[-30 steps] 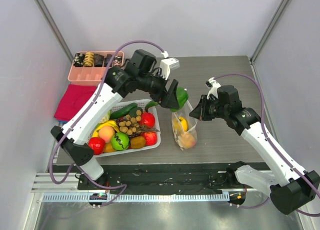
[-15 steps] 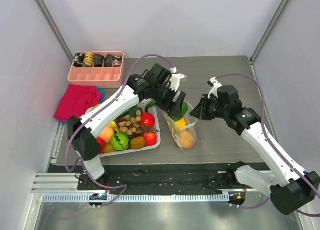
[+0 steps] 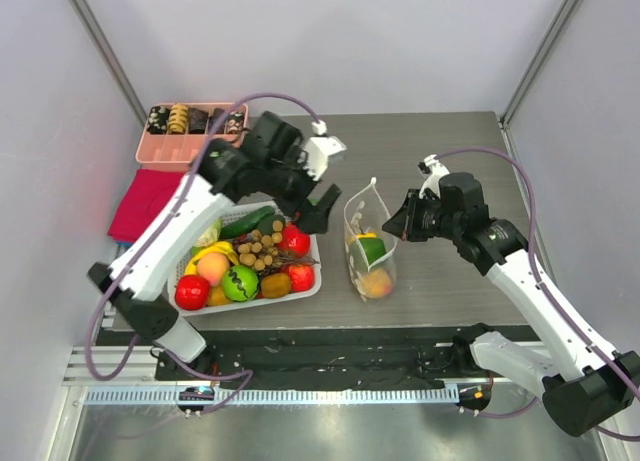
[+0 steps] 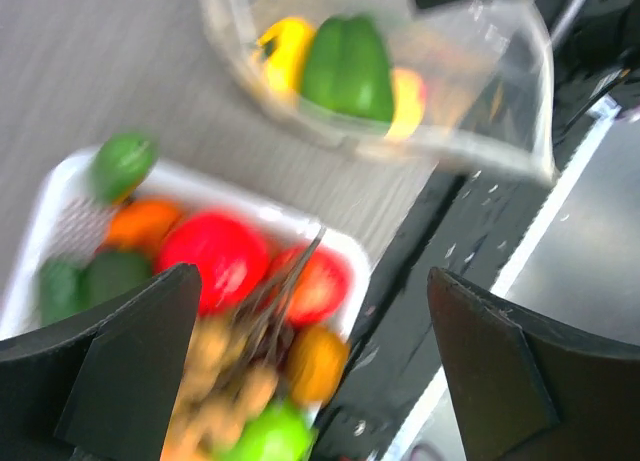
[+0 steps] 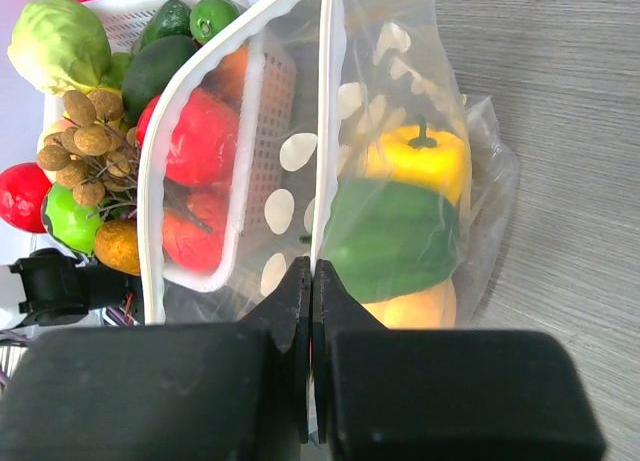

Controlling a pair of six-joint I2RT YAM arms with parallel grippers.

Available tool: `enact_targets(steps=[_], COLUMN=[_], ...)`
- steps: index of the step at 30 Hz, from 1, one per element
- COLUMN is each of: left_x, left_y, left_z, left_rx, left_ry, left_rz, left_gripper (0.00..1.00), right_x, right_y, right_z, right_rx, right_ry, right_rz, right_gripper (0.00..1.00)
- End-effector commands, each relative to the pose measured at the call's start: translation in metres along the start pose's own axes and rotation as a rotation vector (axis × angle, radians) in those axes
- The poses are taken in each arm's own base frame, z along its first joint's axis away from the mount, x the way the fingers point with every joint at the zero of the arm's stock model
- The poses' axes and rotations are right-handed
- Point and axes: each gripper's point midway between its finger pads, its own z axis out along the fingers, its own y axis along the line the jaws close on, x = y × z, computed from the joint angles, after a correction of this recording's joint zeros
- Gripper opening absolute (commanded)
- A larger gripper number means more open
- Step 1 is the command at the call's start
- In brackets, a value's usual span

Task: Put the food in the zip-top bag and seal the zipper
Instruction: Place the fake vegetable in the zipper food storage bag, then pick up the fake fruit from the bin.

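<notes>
The zip-top bag [image 3: 368, 243] stands upright right of the basket, mouth up. Inside it lie a green pepper [image 3: 371, 249], a yellow pepper [image 5: 420, 159] and a peach [image 3: 375, 281]. My right gripper [image 3: 396, 227] is shut on the bag's right rim; in the right wrist view its jaws [image 5: 312, 273] pinch the pale zipper strip [image 5: 327, 101], with the green pepper [image 5: 390, 236] just behind. My left gripper [image 3: 320, 207] hangs open and empty over the basket's right end, left of the bag. In the blurred left wrist view the bagged green pepper [image 4: 348, 66] shows beyond the wide-apart fingers [image 4: 130, 371].
A white slotted basket [image 3: 312, 287] holds more food: red apples, a small striped watermelon, a cucumber and brown longans. A cabbage [image 5: 58, 43] sits at its far end. A pink tray [image 3: 190, 153] and a magenta cloth [image 3: 150, 203] lie at the back left.
The left gripper lowered the green pepper into the bag, opened, and pulled back up and left. The pepper now rests inside the bag. The right gripper kept its hold on the rim.
</notes>
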Motion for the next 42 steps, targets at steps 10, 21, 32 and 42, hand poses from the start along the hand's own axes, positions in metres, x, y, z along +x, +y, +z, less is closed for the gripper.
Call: enact_targets(steps=[10,21,32,42], left_x=[0.174,0.253,0.276,0.283], left_y=[0.02,0.015,0.024,0.035], left_z=[-0.147,-0.129,-0.102,-0.079], left_rx=[-0.3,-0.147,-0.103,-0.124], left_ry=[0.249,0.455,0.558,0.58], left_rz=[0.154,0.349,0.343,0.347], left_gripper=[1.0,0.98,1.0,1.0], right_x=[-0.007,-0.008,-0.007,-0.009], right_y=[0.007,0.003,0.0,0.004], right_z=[-0.014,-0.015,-0.009,-0.004], right_rx=[-0.025,-0.002,0.008,-0.007], right_ry=[-0.041,-0.041,-0.024,-0.016], right_rz=[-0.069,-0.085,-0.083,-0.07], right_gripper=[0.01,0.01,0.01,0.01])
